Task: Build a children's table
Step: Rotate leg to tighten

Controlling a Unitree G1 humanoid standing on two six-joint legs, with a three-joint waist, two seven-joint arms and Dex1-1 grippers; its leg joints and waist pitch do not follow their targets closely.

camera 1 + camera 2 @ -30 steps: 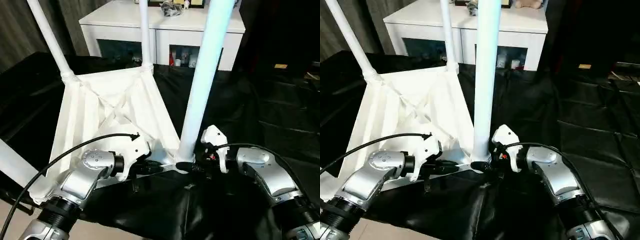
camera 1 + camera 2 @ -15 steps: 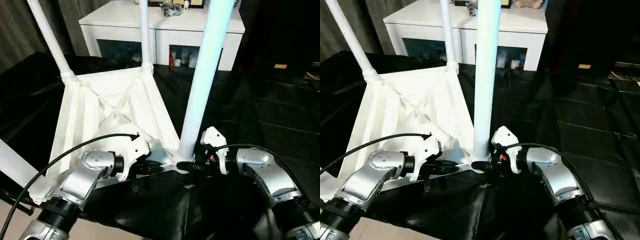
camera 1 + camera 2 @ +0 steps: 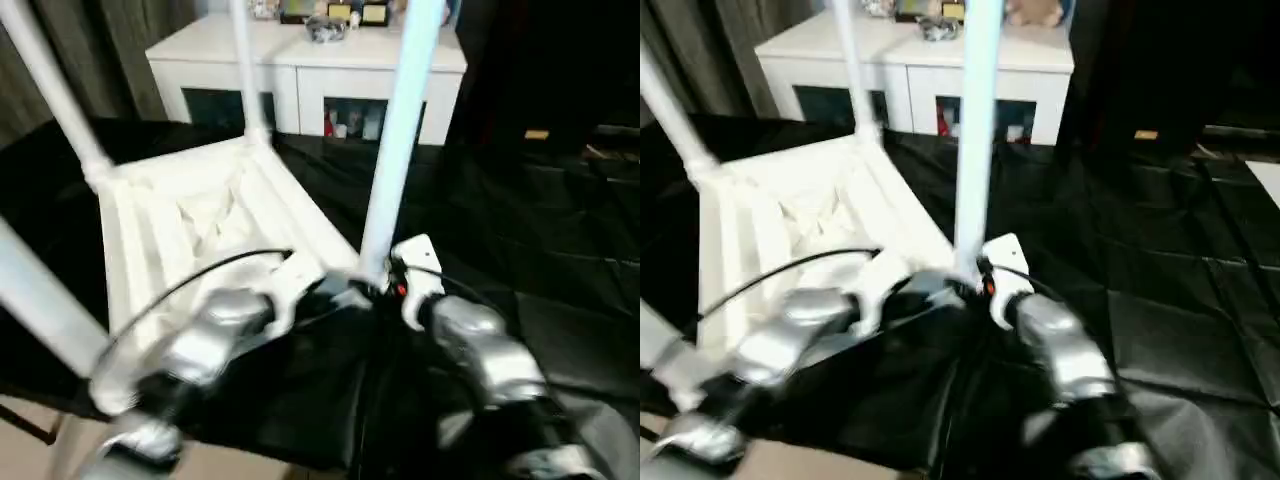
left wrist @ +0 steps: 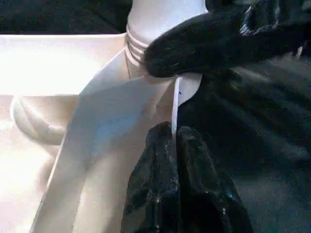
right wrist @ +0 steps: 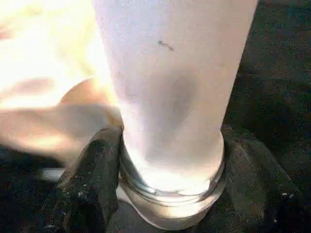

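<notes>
The children's table (image 3: 200, 210) lies upside down on black cloth, its ribbed underside up and its white legs pointing upward. The near right leg (image 3: 395, 140) rises from the corner closest to me. My right gripper (image 5: 170, 194) is closed around that leg's ringed base, with one black finger (image 5: 92, 184) on each side. My left gripper (image 4: 172, 133) is shut on the thin white rim of the table (image 4: 176, 104) just beside the same corner. The right gripper's finger (image 4: 204, 43) crosses the leg base above it. Both silver forearms meet at this corner (image 3: 365, 290).
A white cabinet (image 3: 300, 70) with dark glass doors stands behind the table, small items on top. Three other legs (image 3: 50, 90) (image 3: 243, 70) (image 3: 40, 300) stick up around the work. Black cloth (image 3: 540, 230) covers the surface to the right.
My right gripper has closed in around the base of the near leg. The left gripper keeps its pinch on the rim. The head camera has shifted, moving the whole picture.
</notes>
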